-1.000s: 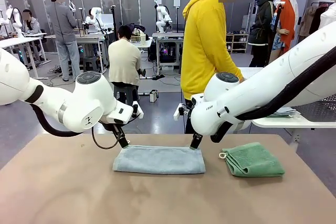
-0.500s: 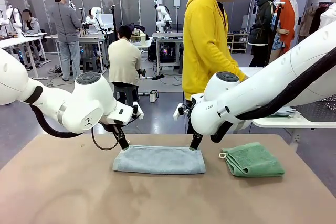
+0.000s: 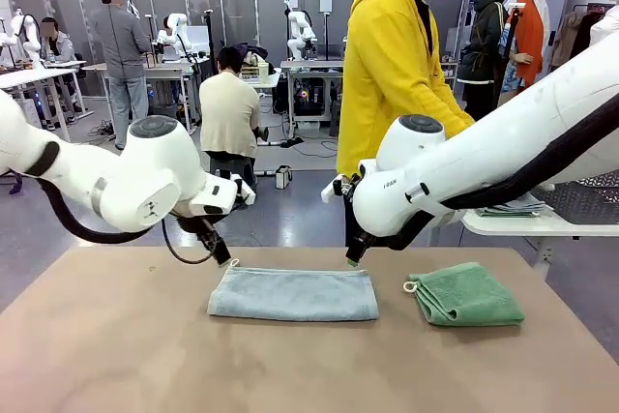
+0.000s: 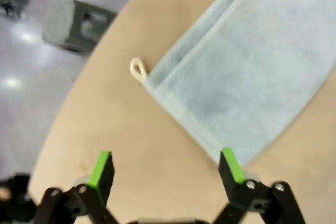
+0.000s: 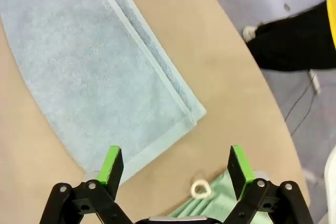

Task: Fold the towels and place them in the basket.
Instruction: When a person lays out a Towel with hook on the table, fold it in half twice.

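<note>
Grey-blue towel (image 3: 293, 294) is lying folded near the tabletop's (image 3: 145, 355) far edge, in the middle. Mint green towel (image 3: 466, 295) is lying folded to its right, apart from it. Left gripper (image 3: 224, 260) is hovering over the grey-blue towel's far left corner and right gripper (image 3: 352, 258) over its far right corner. Both are holding their fingers apart, gripping nothing.

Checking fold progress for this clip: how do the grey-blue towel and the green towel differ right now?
The grey-blue towel is folded into a long strip; the green towel is a compact, near-square bundle. The grey-blue towel lies mid-table, the green towel toward the robot's right. Both rest on the table, ungripped, each with a pale loop.
</note>
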